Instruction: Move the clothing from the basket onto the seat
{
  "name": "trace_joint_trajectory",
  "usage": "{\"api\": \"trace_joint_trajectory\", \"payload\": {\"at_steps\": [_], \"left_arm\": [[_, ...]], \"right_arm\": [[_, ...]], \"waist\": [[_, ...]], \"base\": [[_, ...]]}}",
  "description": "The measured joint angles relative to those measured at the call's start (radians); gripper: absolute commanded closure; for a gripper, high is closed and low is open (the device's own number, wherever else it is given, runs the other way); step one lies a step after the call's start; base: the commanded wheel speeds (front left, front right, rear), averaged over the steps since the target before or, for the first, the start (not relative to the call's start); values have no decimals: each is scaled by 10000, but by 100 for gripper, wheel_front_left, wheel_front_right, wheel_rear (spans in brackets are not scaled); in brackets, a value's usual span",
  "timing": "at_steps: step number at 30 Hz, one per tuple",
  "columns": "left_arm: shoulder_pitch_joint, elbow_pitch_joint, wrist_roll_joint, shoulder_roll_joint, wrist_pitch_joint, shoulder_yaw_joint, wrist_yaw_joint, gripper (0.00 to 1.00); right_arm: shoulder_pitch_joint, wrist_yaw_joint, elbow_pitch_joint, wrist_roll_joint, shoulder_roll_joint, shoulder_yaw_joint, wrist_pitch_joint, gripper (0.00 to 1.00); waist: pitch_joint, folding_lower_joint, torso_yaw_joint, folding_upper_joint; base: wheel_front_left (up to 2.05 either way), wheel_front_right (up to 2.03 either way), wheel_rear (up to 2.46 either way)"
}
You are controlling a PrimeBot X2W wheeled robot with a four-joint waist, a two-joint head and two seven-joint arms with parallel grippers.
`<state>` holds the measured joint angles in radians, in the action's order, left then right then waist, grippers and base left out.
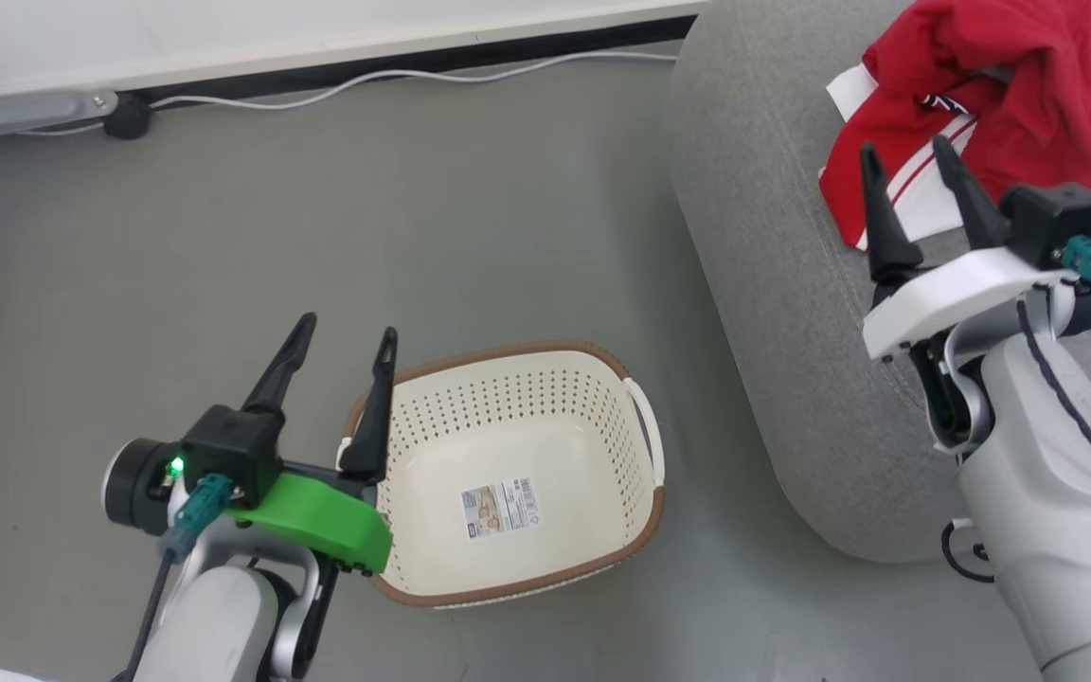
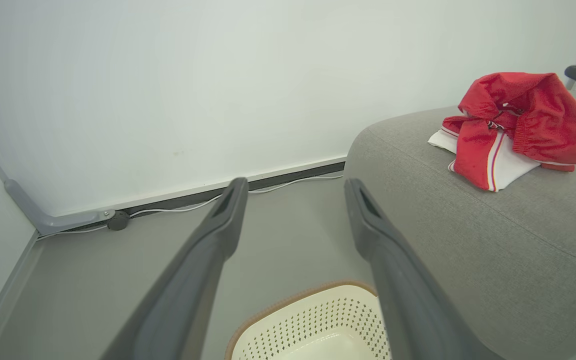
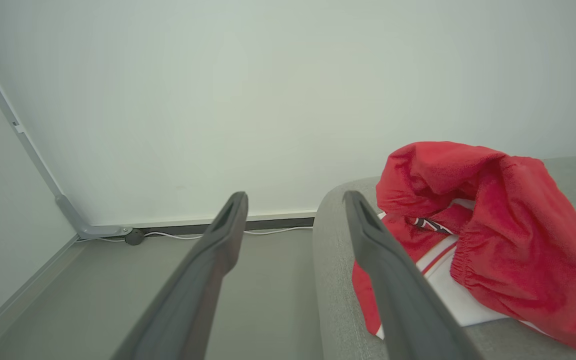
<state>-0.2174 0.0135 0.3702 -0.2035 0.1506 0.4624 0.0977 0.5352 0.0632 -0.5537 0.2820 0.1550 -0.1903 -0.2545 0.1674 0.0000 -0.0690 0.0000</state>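
clothing (image 1: 991,95): we find it heaped on the seat (image 1: 773,284), 2 o'clock | basket (image 1: 508,398): bare, 6 o'clock, so transfer looks still to do | right gripper (image 1: 905,149): fingers apart, holding nothing, beside heap | left gripper (image 1: 348,328): likewise spread, at basket's 9 o'clock rim

Nothing is legible. The label sticker (image 1: 501,508) inside the basket (image 1: 517,398) carries a barcode and print too small to read; a black-and-white marking on the clothing (image 1: 1028,95) is buried in folds

White arms (image 1: 1057,530), green bracket (image 1: 328,521), black fingers (image 1: 283,365)
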Motion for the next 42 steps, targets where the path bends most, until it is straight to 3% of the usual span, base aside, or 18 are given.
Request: {"api": "trace_joint_trajectory", "payload": {"at_steps": [23, 42], "left_arm": [[1637, 602, 403, -13, 79, -1939, 219, 0], [2276, 727, 276, 251, 130, -2761, 263, 0]], "right_arm": [[-1903, -35, 830, -345, -297, -384, 0, 0], [-2824, -226, 1384, -366, -284, -435, 2, 0]], "waist": [[-1061, 0, 461, 0], [-1287, 0, 454, 0]], "base": [[0, 0, 0], [0, 0, 0]]}}
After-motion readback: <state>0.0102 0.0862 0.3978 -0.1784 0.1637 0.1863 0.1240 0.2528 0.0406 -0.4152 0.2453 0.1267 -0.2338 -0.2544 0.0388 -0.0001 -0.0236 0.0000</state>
